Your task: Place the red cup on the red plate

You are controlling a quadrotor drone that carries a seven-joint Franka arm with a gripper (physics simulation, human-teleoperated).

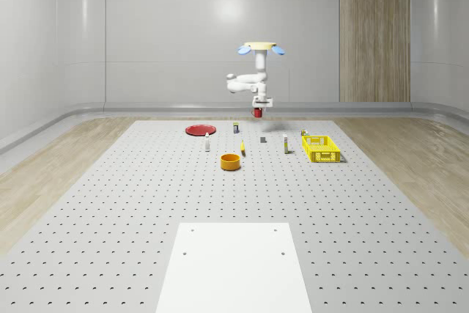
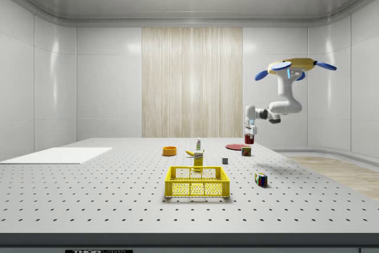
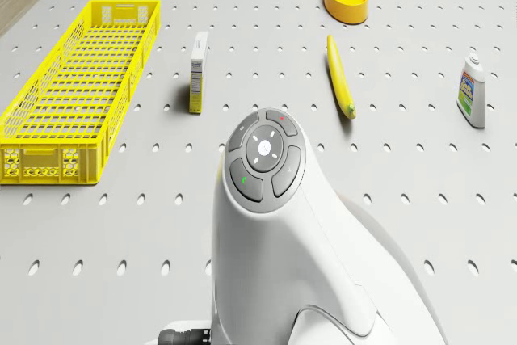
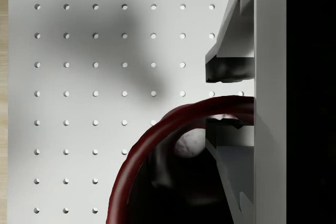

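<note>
The drone (image 1: 260,48) hovered above the table (image 1: 234,203), to the plate's (image 1: 199,130) right in the whole-scene view. Its pincer (image 4: 231,100) was clamped on the cup's (image 1: 257,113) rim, holding the cup well clear of the table, probably so it could be carried over the clutter to the plate.

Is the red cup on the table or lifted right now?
Lifted. The gripper holds the red cup in the air, clear of the table.
</note>
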